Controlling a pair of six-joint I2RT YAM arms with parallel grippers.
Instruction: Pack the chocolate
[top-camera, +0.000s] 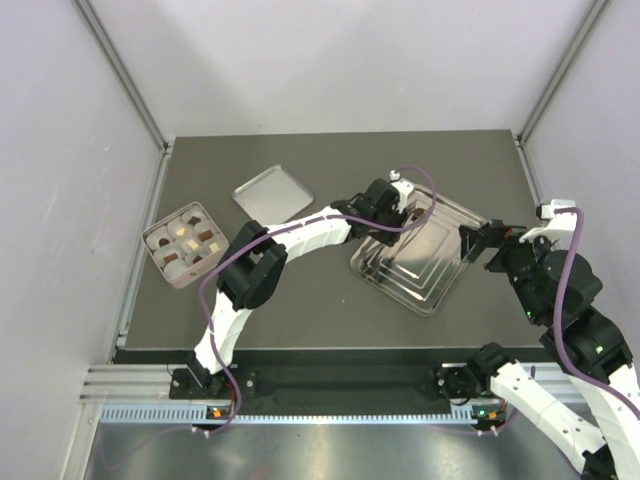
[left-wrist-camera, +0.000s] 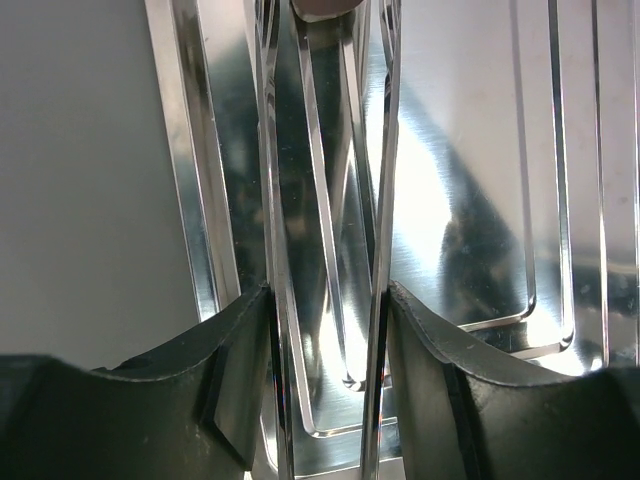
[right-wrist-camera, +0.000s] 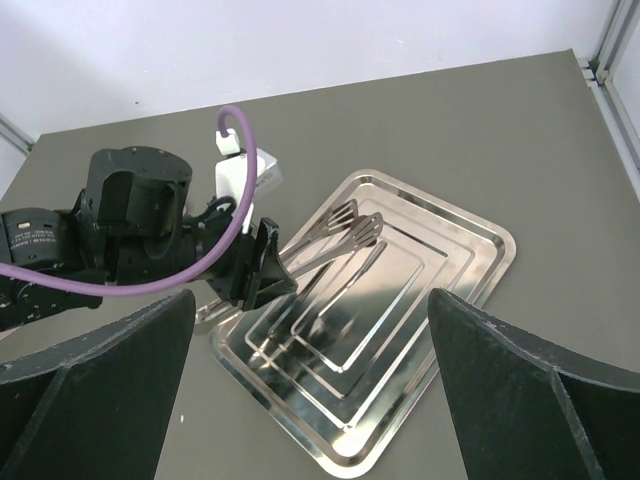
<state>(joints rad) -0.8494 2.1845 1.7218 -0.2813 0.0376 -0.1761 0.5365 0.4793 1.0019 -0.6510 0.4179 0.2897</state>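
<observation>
The chocolate (top-camera: 184, 243), dark brown and cream-white pieces, sits in a small square metal box (top-camera: 160, 262) at the table's left. My left gripper (top-camera: 398, 212) reaches over the steel tray (top-camera: 430, 290) and is closing on metal tongs (left-wrist-camera: 325, 200), whose two arms are between its fingers (left-wrist-camera: 230, 360). The right wrist view shows the tongs (right-wrist-camera: 345, 235) low over the tray (right-wrist-camera: 450, 270), tips pointing away from the left gripper (right-wrist-camera: 268, 268). My right gripper (right-wrist-camera: 310, 400) is wide open and empty, hovering at the tray's right side (top-camera: 480, 240).
The box's flat metal lid (top-camera: 272, 193) lies behind the box, left of the tray. Grey walls and frame posts enclose the dark table on the left, back and right.
</observation>
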